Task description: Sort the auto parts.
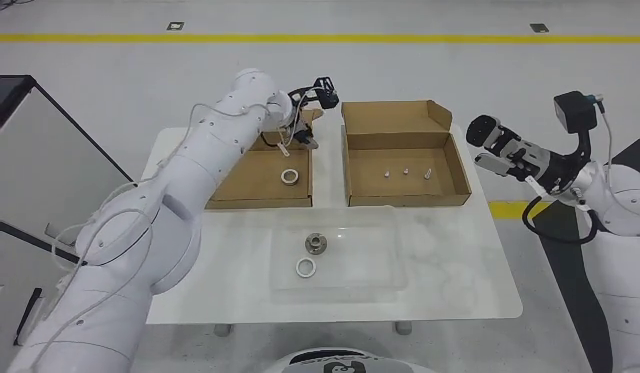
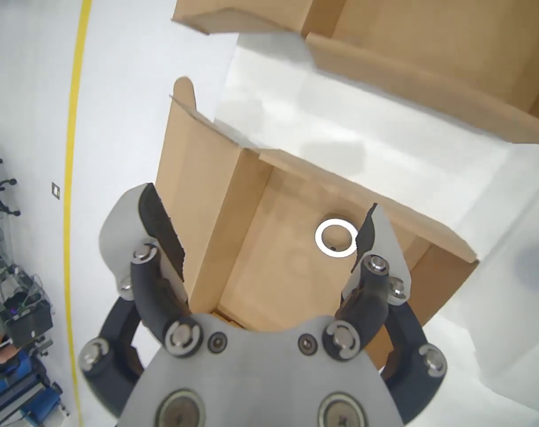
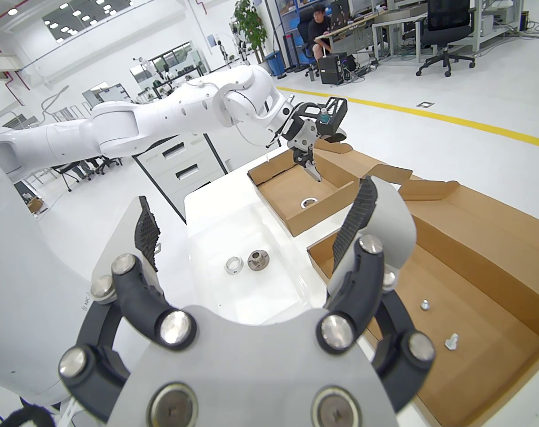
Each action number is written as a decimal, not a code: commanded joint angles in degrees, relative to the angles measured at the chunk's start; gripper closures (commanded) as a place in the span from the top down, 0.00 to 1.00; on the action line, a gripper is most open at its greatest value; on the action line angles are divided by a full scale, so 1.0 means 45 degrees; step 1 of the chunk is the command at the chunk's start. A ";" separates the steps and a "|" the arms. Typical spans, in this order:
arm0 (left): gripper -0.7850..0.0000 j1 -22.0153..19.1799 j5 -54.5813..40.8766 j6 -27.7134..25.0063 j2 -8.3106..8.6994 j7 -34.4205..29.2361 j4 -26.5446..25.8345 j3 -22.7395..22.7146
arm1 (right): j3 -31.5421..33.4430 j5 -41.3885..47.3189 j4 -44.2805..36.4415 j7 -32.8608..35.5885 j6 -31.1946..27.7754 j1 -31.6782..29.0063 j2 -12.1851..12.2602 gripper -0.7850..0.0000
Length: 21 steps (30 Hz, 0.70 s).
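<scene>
You are hovering the left gripper [image 2: 260,199], jaws apart, over the cardboard box [image 2: 194,224] holding one white ring [image 2: 335,238], apparently the rings' bin, while a second ring [image 1: 305,267] is waiting in the clear tray [image 1: 375,263].

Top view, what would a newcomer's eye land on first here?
First, the left claw, open and hanging over the left cardboard box, where a lone metal ring lies on the floor. Next, the right cardboard box holding three small bolts. Then the clear tray nearer the robot, with a flanged hub and a white ring.
</scene>
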 commanded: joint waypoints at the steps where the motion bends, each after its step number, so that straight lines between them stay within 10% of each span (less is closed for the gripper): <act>1: 1.00 0.0322 -0.0126 -0.0097 0.0346 -0.0334 -0.1145 -0.0345 | 0.0000 0.0001 0.0000 0.0000 0.0000 0.0000 0.0000 1.00; 13: 1.00 0.4541 -0.1197 -0.0088 0.2857 -0.4274 -1.0077 -0.3974 | 0.0000 0.0001 0.0000 0.0000 0.0000 0.0000 0.0000 1.00; 21: 1.00 0.6043 -0.1790 -0.0058 0.3623 -0.5825 -1.2564 -0.4401 | 0.0000 0.0001 0.0000 0.0000 0.0000 0.0000 0.0000 1.00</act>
